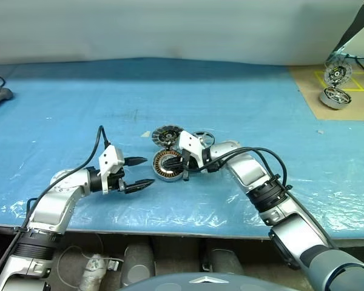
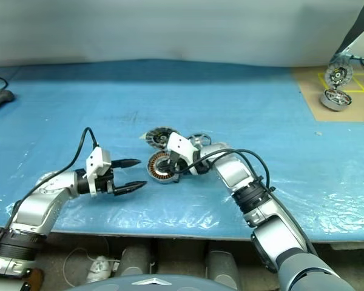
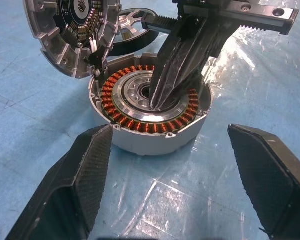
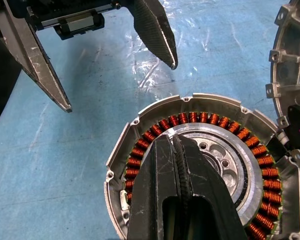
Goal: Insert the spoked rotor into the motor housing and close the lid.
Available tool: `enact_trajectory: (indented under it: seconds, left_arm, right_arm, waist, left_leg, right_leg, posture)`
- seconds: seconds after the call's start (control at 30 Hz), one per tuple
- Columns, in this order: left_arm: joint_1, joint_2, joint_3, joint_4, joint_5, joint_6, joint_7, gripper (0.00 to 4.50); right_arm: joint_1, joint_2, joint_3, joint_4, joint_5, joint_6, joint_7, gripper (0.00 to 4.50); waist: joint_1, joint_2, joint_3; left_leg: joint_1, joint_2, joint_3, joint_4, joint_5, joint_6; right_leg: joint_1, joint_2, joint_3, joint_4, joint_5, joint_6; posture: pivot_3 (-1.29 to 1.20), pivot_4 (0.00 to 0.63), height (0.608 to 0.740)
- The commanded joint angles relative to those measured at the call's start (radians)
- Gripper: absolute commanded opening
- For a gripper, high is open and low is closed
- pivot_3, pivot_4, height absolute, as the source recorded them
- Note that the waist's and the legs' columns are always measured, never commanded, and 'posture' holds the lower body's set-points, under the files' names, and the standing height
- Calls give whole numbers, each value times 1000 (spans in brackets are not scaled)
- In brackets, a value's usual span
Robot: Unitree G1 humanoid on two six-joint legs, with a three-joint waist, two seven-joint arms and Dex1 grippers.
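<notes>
The right gripper's [image 1: 183, 171] two black fingers [image 3: 177, 75] are pressed tight together, tips poking down into the middle of the motor housing [image 3: 150, 112], a round shallow silver-grey metal cup with a ring of copper-orange windings around its central hub, nothing pinched between them as far as I can see. The left gripper's [image 1: 141, 173] fingers [image 3: 85, 175] are spread wide and empty, hanging just beside the housing on the robot's left, pointing at it but not touching. The housing sits on the bench [image 1: 79, 103], which is covered in a blue crinkly plastic sheet. The lid [image 3: 72, 32], a round silver-grey disc with ribs round the edge and a dark centre, is tilted up on edge right at the housing's far rim, looks like it's touching it there. The spoked rotor [image 3: 130, 31], a small flat wheel with a dark ring rim and silver spokes, lies flat on the sheet just behind the housing, next to the lid, so it's not in yet. Way off at the far right corner, two more wheel-like motor parts [image 1: 335, 97] sit on a brown board [image 1: 309, 91] with yellow tape marks
</notes>
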Motion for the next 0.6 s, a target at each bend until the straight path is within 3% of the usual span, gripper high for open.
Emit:
enact_trajectory:
  seconds: [0.03, 0.33, 0.6]
  left_arm:
    - [-4, -1, 18, 15, -3, -40, -12, 3941]
    - [-5, -6, 11, 44, 2, -72, -25, 3941]
    - [-20, -12, 6, -6, -7, -32, -8, 3941]
  right_arm:
    - [18, -15, -14, 9, 11, 25, 7, 45]
    - [-30, 21, -167, -76, 194, 158, 17, 45]
    - [12, -22, -7, 17, 19, 44, -20, 45]
  waist:
    - [0, 0, 0]
    - [1, 0, 0]
    - [1, 0, 0]
  left_leg:
    - [0, 0, 0, 0, 0, 0]
    - [-1, 0, 0, 0, 0, 0]
    - [-2, 0, 0, 0, 0, 0]
  right_leg:
    - [0, 0, 0, 0, 0, 0]
    - [-1, 0, 0, 0, 0, 0]
    - [-1, 0, 0, 0, 0, 0]
  posture:
    - [0, 150, 740]
    - [0, 150, 740]
    - [0, 150, 740]
